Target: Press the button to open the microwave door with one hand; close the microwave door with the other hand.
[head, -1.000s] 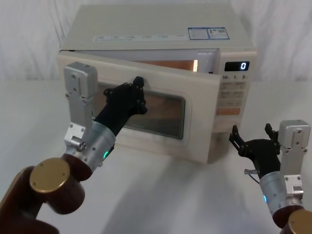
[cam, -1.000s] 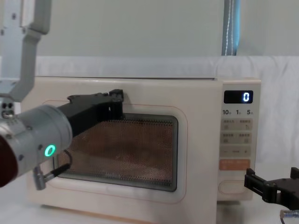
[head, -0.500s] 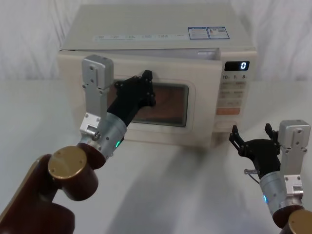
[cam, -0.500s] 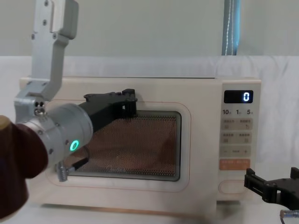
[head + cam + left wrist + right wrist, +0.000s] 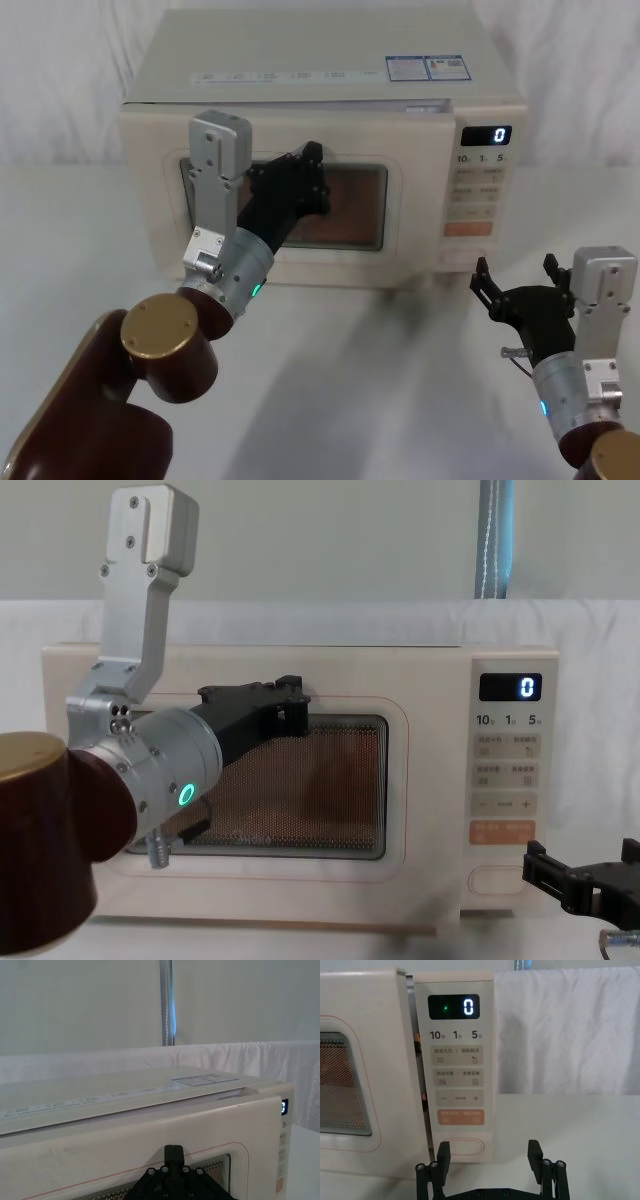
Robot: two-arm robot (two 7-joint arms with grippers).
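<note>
The cream microwave door [image 5: 412, 235] stands almost flush with the oven. A thin dark slit still shows between the door [image 5: 385, 1060] and the control panel. My left gripper [image 5: 306, 183] is shut, its black tip pressed against the door's upper frame just above the dark window [image 5: 320, 790]. The left gripper [image 5: 288, 704] shows as a single closed tip [image 5: 173, 1152] in the left wrist view. The button [image 5: 464, 1147] is the wide cream key under the orange key [image 5: 460, 1118]. My right gripper [image 5: 489, 1152] hovers open just in front of and below the button [image 5: 500, 881], not touching it.
The microwave [image 5: 330, 60] stands on a white table [image 5: 380, 380] against a white draped backdrop. Its display [image 5: 454, 1007] reads 0. My left arm's brown link [image 5: 165, 345] reaches across the table's left front.
My left gripper has pushed forward and the door has swung from well ajar to nearly flush. The right gripper has not moved.
</note>
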